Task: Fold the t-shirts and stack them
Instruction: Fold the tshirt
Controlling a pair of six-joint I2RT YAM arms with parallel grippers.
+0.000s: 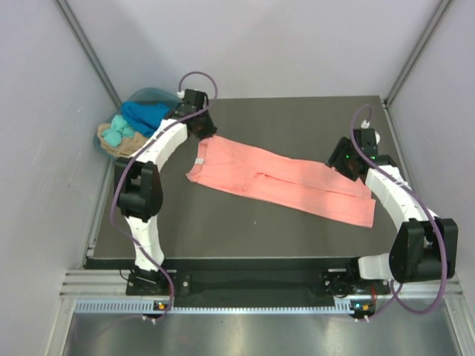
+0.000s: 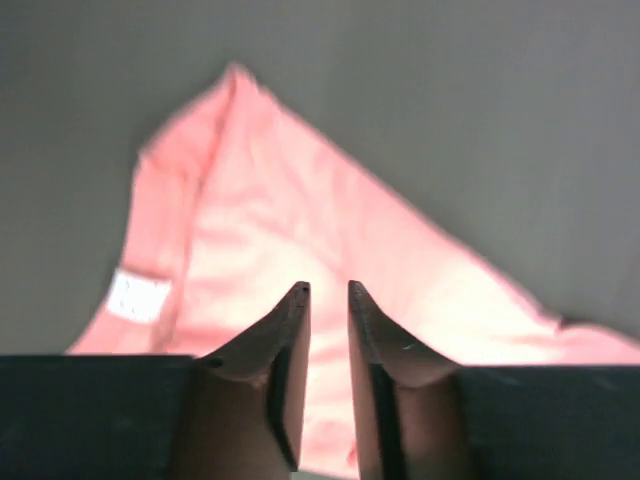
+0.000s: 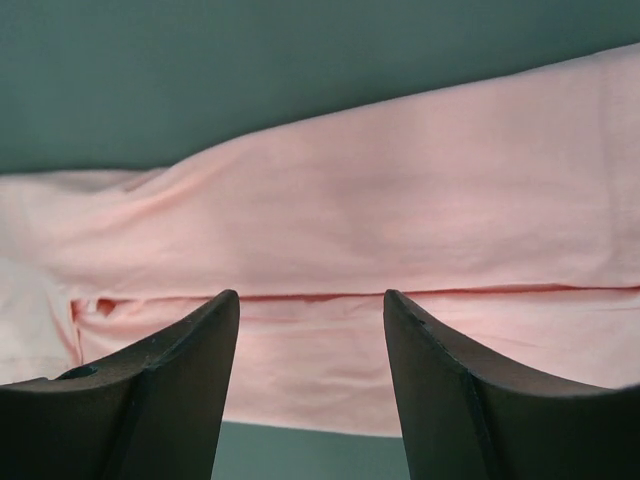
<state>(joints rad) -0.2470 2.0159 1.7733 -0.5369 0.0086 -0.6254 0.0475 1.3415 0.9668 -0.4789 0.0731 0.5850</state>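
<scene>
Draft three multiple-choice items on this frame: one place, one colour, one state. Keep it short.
1. Where does the basket sit?
A) off the far-left corner of the table
B) between the arm bases
C) beside the right arm

2. What colour are the trousers lying on the table?
A) royal blue
B) salmon-pink
C) tan

3. How do the right fingers stand?
A) shut on the trousers
B) out of view
C) apart, nothing between them

Key:
1 A: the top view shows it at the far left, next to the left arm's wrist.
2 B: all three views show pink cloth.
3 C: the right wrist view shows a clear gap, with the trousers lying beneath.
</scene>
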